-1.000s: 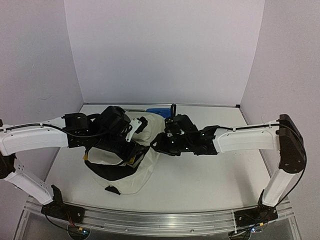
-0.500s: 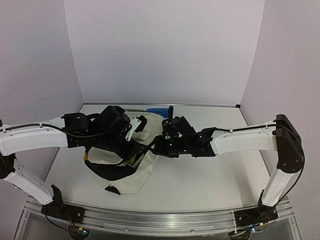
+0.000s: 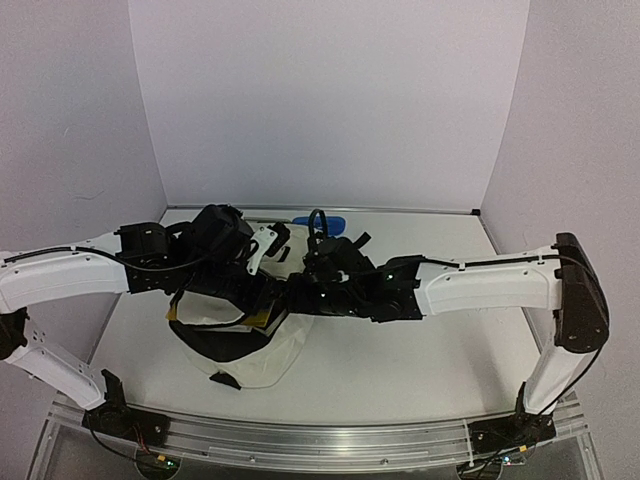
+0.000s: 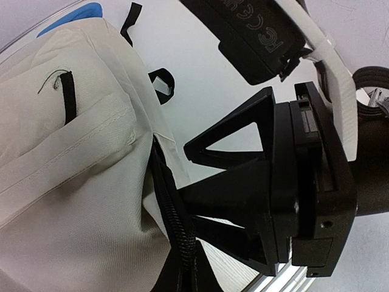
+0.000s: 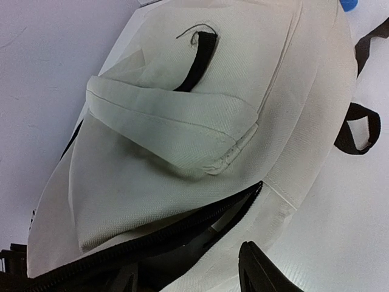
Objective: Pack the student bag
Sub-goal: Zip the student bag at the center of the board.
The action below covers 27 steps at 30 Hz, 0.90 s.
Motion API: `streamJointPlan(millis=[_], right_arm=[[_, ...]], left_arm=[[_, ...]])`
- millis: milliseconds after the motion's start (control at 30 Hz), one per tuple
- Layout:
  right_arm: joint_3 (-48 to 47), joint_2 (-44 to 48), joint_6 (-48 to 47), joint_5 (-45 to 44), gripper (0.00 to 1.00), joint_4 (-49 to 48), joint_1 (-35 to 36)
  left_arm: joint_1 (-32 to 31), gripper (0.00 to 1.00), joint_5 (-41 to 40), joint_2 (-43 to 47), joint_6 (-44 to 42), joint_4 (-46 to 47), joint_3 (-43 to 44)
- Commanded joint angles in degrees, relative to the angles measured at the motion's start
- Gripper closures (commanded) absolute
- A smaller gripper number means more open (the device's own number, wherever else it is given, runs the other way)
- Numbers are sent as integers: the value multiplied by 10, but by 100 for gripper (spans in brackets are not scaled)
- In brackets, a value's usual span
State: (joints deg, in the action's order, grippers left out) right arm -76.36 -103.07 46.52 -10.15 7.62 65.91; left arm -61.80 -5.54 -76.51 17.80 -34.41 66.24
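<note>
One large cream fabric backpack (image 3: 262, 352) is laid on the white desk (image 3: 430, 350) — its black zip edge (image 4: 176, 225) is pinched by the shut left jaws, apparently so the mouth is held agape; the right jaws are parted, empty.

Student bag (image 5: 182, 140) fills view, cream fabric, lying on white table (image 5: 55, 48). Front pocket creased, black tab (image 5: 196, 61) at its top. Black zipper (image 5: 182, 228) open along lower part, dark lining inside. Black strap loop (image 5: 358, 131) at right. Blue object (image 5: 347, 5) at top right corner. Right gripper (image 5: 191, 277) at bottom edge, fingers apart, over open mouth.
</note>
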Motion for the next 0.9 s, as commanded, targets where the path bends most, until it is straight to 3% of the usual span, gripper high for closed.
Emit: streamJointPlan(millis=[0,367,867], right_arm=[[-34,-25,1,-68,44,44,5],[-81,-70,10,-96,55,85,12],[-78,-30,33,-192,70,154,12]], left_arm=[[0,100,16,11,-2,37,29],[1,100,24,4,-2,39,33],[1,100,20,-4,-1,36,36]])
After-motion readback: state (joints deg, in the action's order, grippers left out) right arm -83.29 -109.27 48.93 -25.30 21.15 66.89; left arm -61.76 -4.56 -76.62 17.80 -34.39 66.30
